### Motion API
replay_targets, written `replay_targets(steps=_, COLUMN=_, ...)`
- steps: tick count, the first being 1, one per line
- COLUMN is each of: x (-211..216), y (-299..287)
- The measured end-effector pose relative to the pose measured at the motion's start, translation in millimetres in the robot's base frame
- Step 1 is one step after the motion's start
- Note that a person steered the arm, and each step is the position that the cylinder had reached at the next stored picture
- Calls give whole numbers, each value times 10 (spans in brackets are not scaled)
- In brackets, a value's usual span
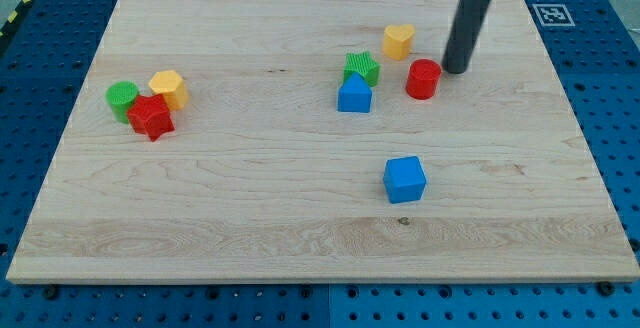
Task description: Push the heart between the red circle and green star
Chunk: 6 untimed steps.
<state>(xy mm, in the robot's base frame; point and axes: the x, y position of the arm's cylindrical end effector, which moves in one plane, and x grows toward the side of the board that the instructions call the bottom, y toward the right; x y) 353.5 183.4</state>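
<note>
Resting my tip (457, 70) bare, holding nothing, just right of red circle (423, 78); yellow heart (398, 41) above-left, green star (361, 67) and blue block (354, 95) beyond.

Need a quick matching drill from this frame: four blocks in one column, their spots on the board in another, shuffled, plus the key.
Blocks:
1. yellow heart
2. red circle
3. green star
4. blue cube

Places:
A. alone, lower middle of the board
B. just left of my tip
C. touching the blue house-shaped block
D. nearest the view's top

Pairs: 1-D, 2-B, 3-C, 4-A
</note>
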Motion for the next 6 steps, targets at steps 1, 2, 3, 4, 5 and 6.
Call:
replay_targets(steps=1, x=-389, y=155)
replay_targets(steps=2, x=-716, y=-114)
replay_targets(steps=3, x=-781, y=-569)
replay_targets(steps=4, x=-575, y=-719)
replay_targets(steps=5, x=-177, y=-742)
replay_targets(steps=6, x=-9, y=-903)
